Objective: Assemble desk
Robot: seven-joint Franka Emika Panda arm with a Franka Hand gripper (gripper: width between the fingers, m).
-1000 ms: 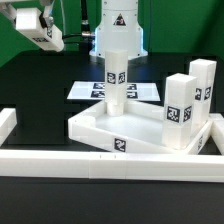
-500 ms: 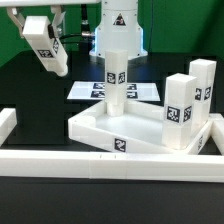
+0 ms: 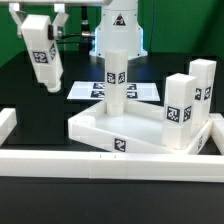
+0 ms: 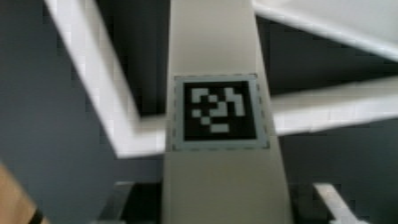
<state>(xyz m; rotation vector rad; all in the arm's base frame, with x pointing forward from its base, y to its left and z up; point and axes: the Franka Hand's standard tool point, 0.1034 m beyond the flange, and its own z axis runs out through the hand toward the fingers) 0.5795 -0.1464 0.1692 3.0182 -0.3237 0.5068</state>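
white plastic everywhere on a black table (image 3: 40, 140). starting at the exterior view's left, the gripper (image 3: 40, 22) hangs up high, clamped on a loose leg (image 3: 45, 58) that tilts a little and hovers well above the table, not near any socket yet. the wrist view is filled by that same leg, its square tag facing the camera, with a corner of the white bar frame below it.

moving toward the middle, the desk panel (image 3: 100, 128) lies flat with its raised rim up. one leg (image 3: 116, 80) stands upright in its far corner, looking seated. behind it lies the marker board (image 3: 145, 92), partly hidden.

further right, two more legs (image 3: 190, 100) stand upright at the panel's right end, close together; whether they are fully screwed in i cannot tell.

so i would judge the job well along: three legs stand on the panel, the fourth is in the air, and what's left is carrying it over to the free corner, near the front left it seems, and fixing it there.

a long low white bar (image 3: 110, 162) runs across the front, with a short block (image 3: 6, 122) at the left edge. a green backdrop (image 3: 180, 30) fills the room behind, and the robot's white base stands at the back.
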